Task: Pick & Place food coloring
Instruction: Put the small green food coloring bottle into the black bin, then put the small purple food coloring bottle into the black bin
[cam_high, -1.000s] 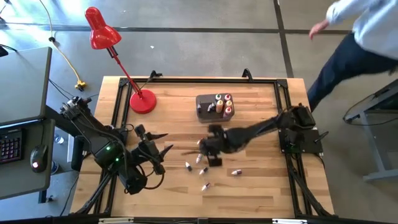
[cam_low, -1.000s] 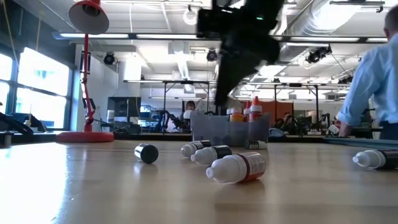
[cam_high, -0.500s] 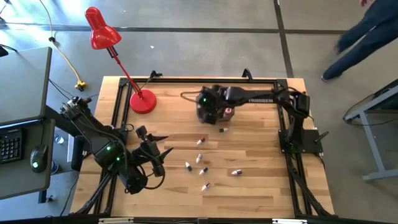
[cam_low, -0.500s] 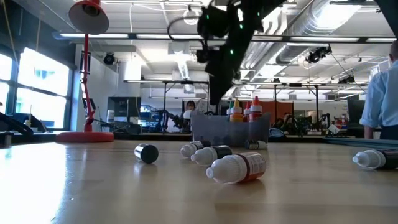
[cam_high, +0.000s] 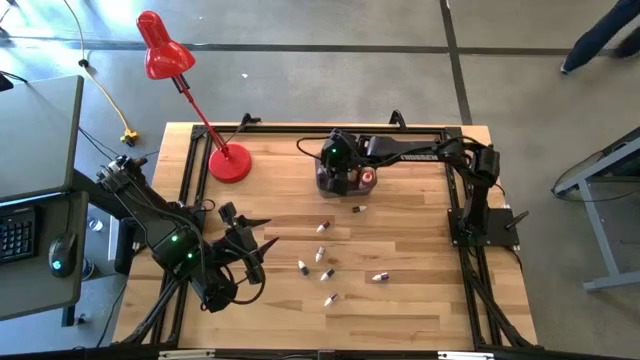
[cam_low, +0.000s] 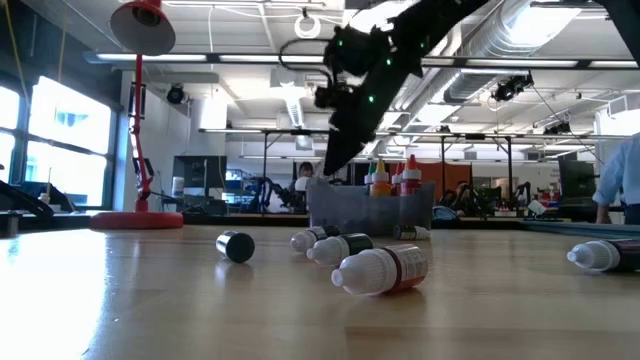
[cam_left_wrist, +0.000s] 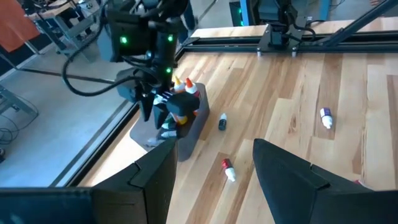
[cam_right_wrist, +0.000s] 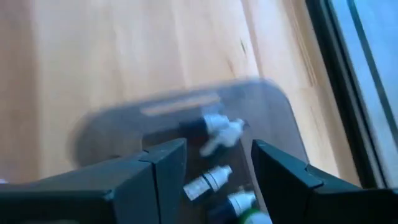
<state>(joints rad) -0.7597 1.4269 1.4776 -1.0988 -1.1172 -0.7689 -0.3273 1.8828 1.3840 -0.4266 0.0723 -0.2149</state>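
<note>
food coloring (cam_right_wrist: 219, 133) inside tub (cam_right_wrist: 273, 118) shows from every camera.

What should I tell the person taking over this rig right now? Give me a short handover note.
Right gripper: open above the grey tub at the table's far side, nothing between its fingers.
Left gripper: open and empty, waiting at the near left.
Done: several food coloring bottles stand or lie in the tub.
Left: seven loose bottles lie on the wood mid-table, one of them just beside the tub. Pick each up and drop it in.
</note>
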